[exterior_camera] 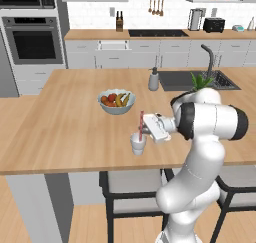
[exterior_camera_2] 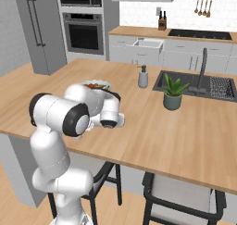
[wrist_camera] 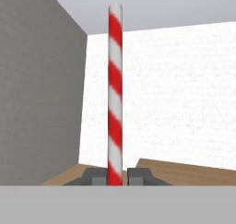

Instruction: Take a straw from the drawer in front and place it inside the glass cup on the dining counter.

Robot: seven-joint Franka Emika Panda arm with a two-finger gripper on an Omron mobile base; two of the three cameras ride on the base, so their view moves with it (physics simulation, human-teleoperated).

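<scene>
Gripper (exterior_camera: 143,128) pinching thin red-white striped straw (exterior_camera: 141,125) upright, small whitish translucent glass cup (exterior_camera: 138,143) directly below; lower straight, then release

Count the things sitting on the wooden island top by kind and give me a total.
Fruit bowl: 1
Glass cup, straw held above it: 1
Soap dispenser: 1
Potted plant: 1
Total: 4

The back wall (exterior_camera: 175,9) is white tile. A black oven (exterior_camera: 32,41) sits at ten o'clock in grey cupboards (exterior_camera: 145,54). A black cooktop (exterior_camera: 157,33) lies at twelve o'clock. Two dark chairs (exterior_camera: 132,192) stand at six o'clock on the wood floor (exterior_camera: 85,227).
</scene>
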